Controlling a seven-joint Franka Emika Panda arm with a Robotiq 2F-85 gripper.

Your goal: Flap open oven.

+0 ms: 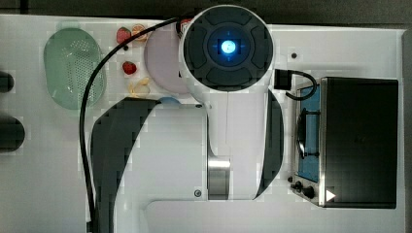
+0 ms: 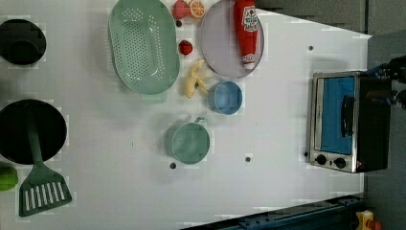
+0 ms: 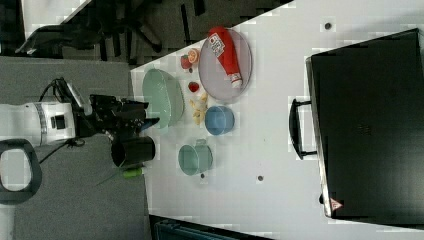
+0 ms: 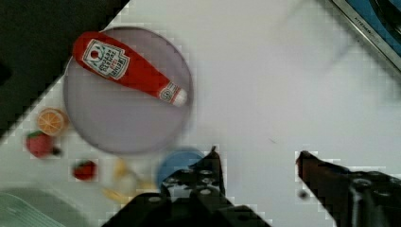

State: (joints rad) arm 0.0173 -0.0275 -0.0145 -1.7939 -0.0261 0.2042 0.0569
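Observation:
The oven stands at the top view's right, with a black top, a steel front frame and knobs. Its blue glass door is shut, and the black bar handle sticks out from it. My gripper hangs high above the white table, well away from the oven. It is open, with nothing between its black fingers. In the right view the gripper shows at the end of the white arm. A corner of the oven appears in the wrist view.
A ketchup bottle lies on a lilac plate. Nearby are a blue bowl, a green cup, a green colander, toy fruit, two black pans and a green spatula.

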